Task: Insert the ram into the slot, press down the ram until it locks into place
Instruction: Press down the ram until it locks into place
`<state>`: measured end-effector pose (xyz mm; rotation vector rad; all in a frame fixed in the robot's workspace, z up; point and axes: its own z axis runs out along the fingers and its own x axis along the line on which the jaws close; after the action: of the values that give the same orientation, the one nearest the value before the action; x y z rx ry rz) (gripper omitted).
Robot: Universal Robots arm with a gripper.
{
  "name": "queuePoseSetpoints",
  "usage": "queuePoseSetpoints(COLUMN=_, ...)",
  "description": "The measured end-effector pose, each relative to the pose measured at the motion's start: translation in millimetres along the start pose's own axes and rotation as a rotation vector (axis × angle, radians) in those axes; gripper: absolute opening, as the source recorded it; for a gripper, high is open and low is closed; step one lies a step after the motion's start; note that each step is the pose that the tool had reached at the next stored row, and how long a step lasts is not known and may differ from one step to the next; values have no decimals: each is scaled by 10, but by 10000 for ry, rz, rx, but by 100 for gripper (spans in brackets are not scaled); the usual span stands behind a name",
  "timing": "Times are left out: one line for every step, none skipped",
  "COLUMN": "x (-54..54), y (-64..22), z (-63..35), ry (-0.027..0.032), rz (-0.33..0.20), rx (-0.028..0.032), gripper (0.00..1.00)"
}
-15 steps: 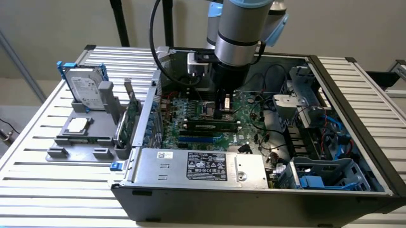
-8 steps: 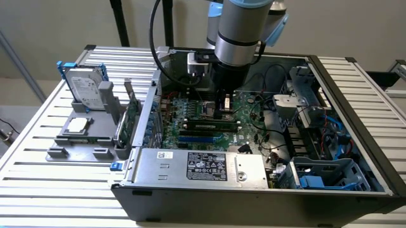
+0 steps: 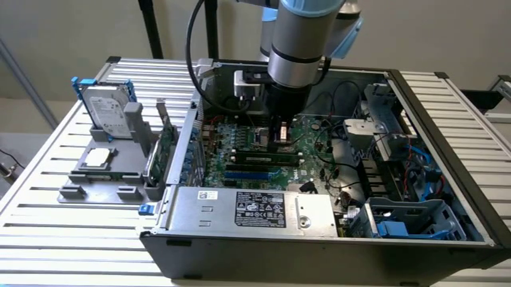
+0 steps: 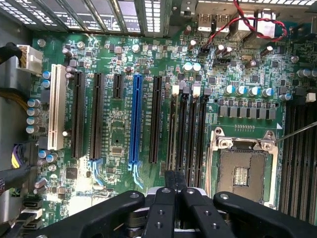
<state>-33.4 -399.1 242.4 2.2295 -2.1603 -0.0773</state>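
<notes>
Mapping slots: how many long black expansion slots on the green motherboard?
3: two beside the long white plastic slot, one between the long blue plastic slot and the black memory slots. Others may be hidden.

A desk (image 3: pixel 48 203) of pale, ribbed metal slats is seen, the grooves running across the exterior view from left to right. An open computer case (image 3: pixel 319 248) is set directly on it, taking up the middle and the exterior view's right, with its side panel off. Toward the exterior view's left, just beside the case, a grey fixture tray (image 3: pixel 100 179) is laid flat on the slats. A hard drive (image 3: pixel 106 115) in a blue bracket is held upright at the tray's far end. A square processor chip (image 3: pixel 97 157) is seated in a recess of the tray.
</notes>
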Motion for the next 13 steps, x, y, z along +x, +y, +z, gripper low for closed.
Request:
queuePoseSetpoints(x=-1, y=0, z=9, ry=0, rz=1, rx=0, gripper=11)
queuePoseSetpoints(x=-1, y=-1, z=18, ry=1, rz=1, rx=3, gripper=11)
queuePoseSetpoints(x=-2, y=-2, z=28, ry=0, rz=2, rx=7, gripper=11)
queuePoseSetpoints(x=-2, y=-2, z=39, ry=-1, rz=5, rx=12, gripper=11)
queuePoseSetpoints(x=-3, y=-3, z=49, ry=-1, rz=11, rx=18, gripper=11)
queuePoseSetpoints(x=-3, y=-3, z=57, ry=0, rz=18, rx=23, gripper=11)
queuePoseSetpoints(x=-4, y=-4, z=66, ry=-1, rz=23, rx=30, gripper=11)
queuePoseSetpoints(x=-4, y=-4, z=74, ry=-1, rz=31, rx=41, gripper=11)
queuePoseSetpoints(x=-5, y=-4, z=82, ry=-1, rz=40, rx=51, gripper=11)
queuePoseSetpoints(x=-5, y=-4, z=89, ry=-1, rz=48, rx=61, gripper=11)
queuePoseSetpoints(x=-6, y=-4, z=97, ry=-1, rz=59, rx=75, gripper=11)
queuePoseSetpoints(x=-6, y=-3, z=106, ry=-1, rz=71, rx=93, gripper=11)
queuePoseSetpoints(x=-6, y=-1, z=115, ry=2, rz=83, rx=109, gripper=11)
